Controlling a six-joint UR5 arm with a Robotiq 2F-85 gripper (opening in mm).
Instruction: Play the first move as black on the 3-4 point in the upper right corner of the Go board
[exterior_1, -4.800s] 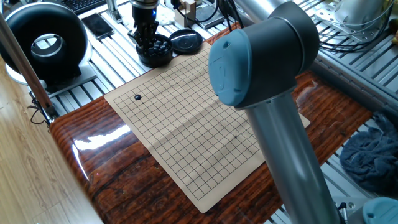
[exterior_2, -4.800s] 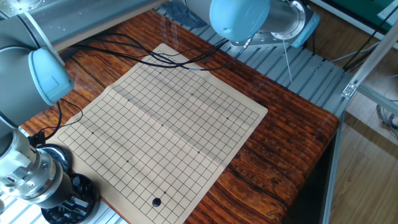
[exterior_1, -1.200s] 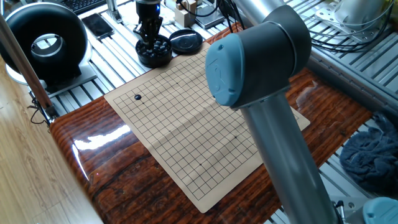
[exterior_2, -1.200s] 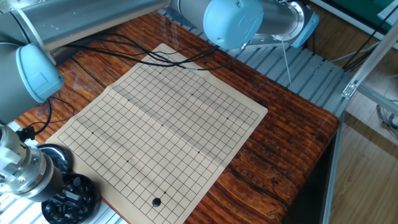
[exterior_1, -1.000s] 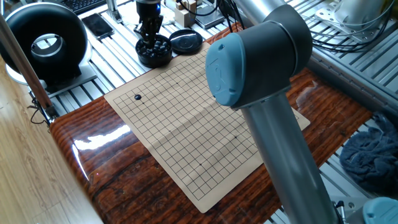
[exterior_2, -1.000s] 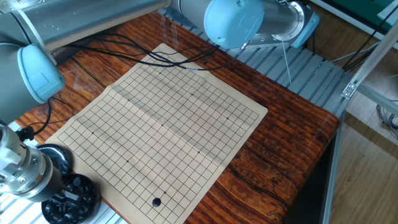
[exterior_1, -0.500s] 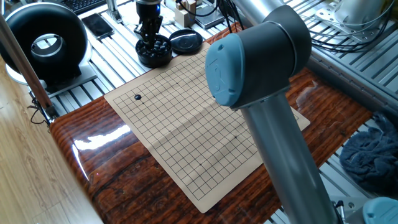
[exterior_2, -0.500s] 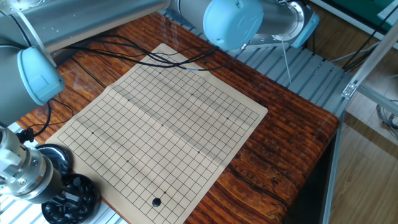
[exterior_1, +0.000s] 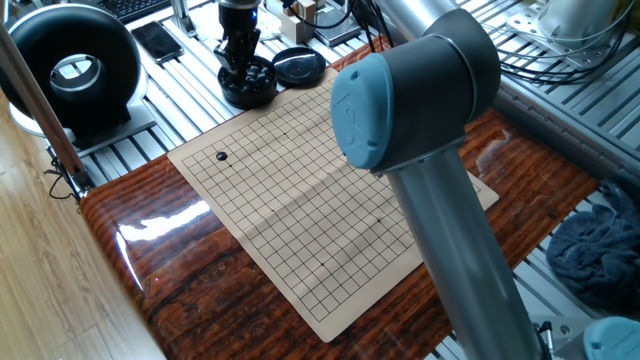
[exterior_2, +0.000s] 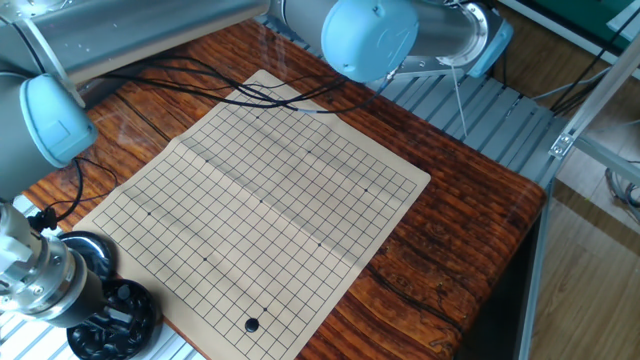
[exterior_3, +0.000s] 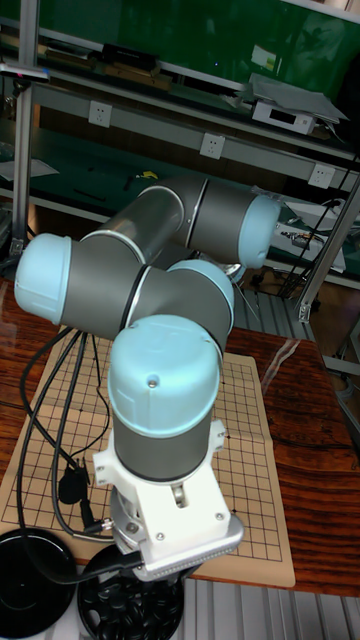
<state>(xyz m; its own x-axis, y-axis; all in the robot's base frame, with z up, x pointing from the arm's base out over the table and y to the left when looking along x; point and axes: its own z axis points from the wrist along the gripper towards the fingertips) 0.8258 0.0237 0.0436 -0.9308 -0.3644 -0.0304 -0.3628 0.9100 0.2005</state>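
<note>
The beige Go board (exterior_1: 320, 200) lies on the wooden table, and one black stone (exterior_1: 222, 156) sits on it near the left corner, also visible close to the front edge as the stone (exterior_2: 251, 324). Off the middle of the board's edge stands a black bowl (exterior_1: 249, 88) full of black stones, seen too as the bowl (exterior_2: 116, 321) and the bowl (exterior_3: 130, 606). My gripper (exterior_1: 240, 66) hangs straight over this bowl with its fingertips at the rim. The dark fingers blend with the stones, so their spacing is unreadable. In the tall view the wrist hides the fingers.
The bowl's black lid (exterior_1: 299, 67) lies beside it. A black ring-shaped device (exterior_1: 70, 62) and a phone (exterior_1: 158, 40) sit behind the table. Black cables (exterior_2: 270, 92) trail over the board's far corner. The arm's big elbow (exterior_1: 410, 100) looms over the board. A blue cloth (exterior_1: 600, 250) lies at right.
Since the oldest frames my gripper has moved a little sideways at the same height. Over the last second only the arm's upper joints have shifted slightly.
</note>
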